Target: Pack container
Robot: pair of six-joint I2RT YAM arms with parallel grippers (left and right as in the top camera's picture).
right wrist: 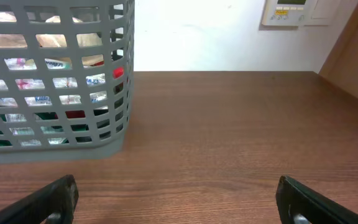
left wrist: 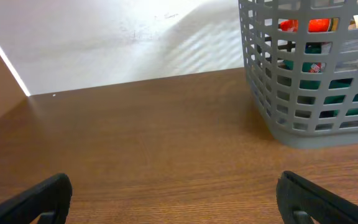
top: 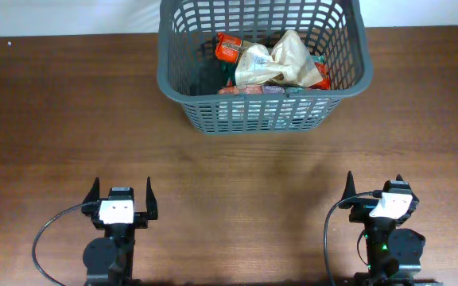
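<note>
The container (top: 183, 94), a large dark grey slotted basket, stands at the far middle of the table. It holds several snack packets: an orange one (top: 229, 49), a crumpled cream bag (top: 281, 59) and others below. It also shows in the left wrist view (left wrist: 272, 118) and the right wrist view (right wrist: 55, 149). My left gripper (top: 122, 194) is open and empty near the front left, far from the container. My right gripper (top: 374, 187) is open and empty near the front right.
The brown wooden table (top: 54, 119) spreads around the container. A white wall (left wrist: 117, 43) runs behind the table's far edge. A wall-mounted control panel (right wrist: 288, 12) shows in the right wrist view.
</note>
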